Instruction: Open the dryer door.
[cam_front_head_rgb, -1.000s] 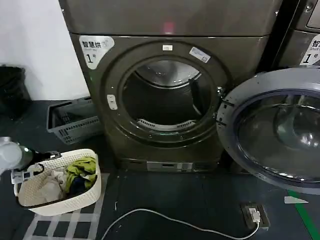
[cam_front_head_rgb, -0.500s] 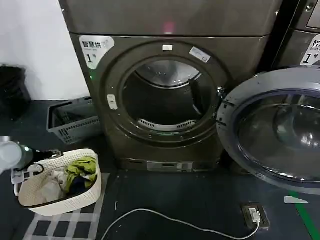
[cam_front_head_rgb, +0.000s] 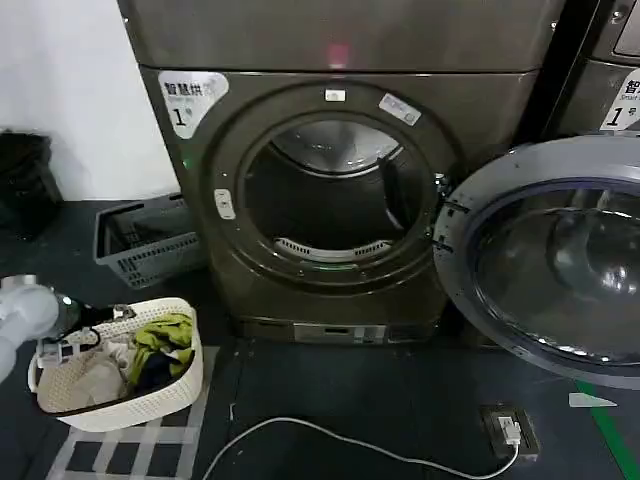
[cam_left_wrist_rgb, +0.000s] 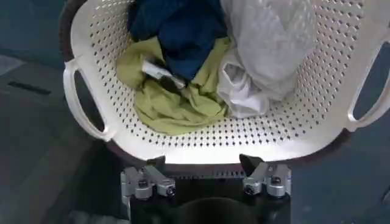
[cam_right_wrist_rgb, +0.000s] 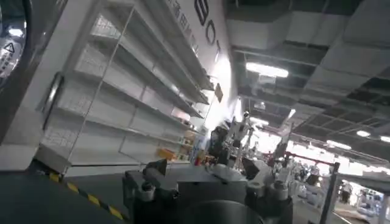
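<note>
Grey-ringed dryer door (cam_front_head_rgb: 560, 255) stands wide open.

White laundry basket (cam_front_head_rgb: 150, 395) — clothes (cam_left_wrist_rgb: 183, 91) inside; grey crate (cam_front_head_rgb: 140, 240) behind.

Dark floor (cam_front_head_rgb: 380, 400) beneath a white wall (cam_front_head_rgb: 70, 90), white shelving (cam_right_wrist_rgb: 122, 103), bright ceiling lights (cam_right_wrist_rgb: 268, 70).

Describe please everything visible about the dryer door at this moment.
The dryer door is a large round porthole: a wide grey plastic inner rim around dark tinted glass that mirrors the room. It stands swung fully open to the right of the dryer, hinged beside the drum opening, inner face forward. No gripper touches it.
</note>
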